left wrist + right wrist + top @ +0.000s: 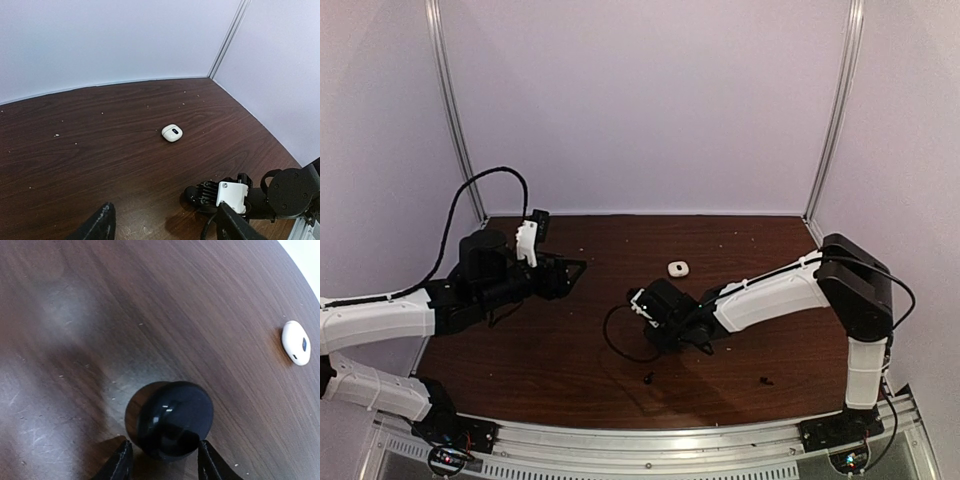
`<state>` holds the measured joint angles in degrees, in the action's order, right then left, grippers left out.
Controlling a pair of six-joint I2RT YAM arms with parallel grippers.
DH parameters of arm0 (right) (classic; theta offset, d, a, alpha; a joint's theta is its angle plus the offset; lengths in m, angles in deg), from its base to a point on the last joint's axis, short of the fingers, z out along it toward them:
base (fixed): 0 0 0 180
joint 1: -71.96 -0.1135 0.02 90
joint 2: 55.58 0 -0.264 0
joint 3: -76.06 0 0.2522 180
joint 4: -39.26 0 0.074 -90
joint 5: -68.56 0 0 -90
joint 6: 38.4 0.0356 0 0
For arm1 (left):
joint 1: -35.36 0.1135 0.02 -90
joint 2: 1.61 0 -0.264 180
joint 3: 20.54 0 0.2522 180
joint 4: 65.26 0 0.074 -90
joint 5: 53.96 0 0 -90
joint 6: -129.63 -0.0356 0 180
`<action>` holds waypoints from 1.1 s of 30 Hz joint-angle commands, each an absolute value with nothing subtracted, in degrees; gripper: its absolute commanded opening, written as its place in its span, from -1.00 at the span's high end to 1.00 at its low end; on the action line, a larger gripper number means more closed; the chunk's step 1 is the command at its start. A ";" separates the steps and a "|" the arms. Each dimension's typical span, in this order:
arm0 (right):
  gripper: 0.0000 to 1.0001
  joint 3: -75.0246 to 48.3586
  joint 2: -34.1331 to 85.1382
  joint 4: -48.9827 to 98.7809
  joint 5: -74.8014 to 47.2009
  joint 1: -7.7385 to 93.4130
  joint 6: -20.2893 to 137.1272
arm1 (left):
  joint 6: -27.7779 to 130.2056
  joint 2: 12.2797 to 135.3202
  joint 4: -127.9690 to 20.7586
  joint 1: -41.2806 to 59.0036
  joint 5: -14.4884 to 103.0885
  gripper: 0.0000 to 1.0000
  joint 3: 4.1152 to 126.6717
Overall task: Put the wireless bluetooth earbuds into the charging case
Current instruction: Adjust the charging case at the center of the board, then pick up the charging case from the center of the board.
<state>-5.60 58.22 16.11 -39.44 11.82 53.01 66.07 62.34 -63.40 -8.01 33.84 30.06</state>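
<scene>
One glossy black round case (pixel 172 420) on the table.
My right gripper (pixel 164 450) was opening at it; my left gripper (pixel 165 215) hung with fingers apart.

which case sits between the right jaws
The black round case, flanked by the jaws of the right gripper; the white case lies well clear of them.

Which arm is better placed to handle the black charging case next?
Right. The right gripper has a finger on each side of the black round case, though contact is unclear. The left gripper is open, well away from it, facing the white case.
</scene>
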 commanded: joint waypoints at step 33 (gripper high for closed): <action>-0.36 25.71 19.14 45.59 12.41 43.76 75.29 | 48.84 103.34 -71.92 -11.47 50.28 -0.74 45.30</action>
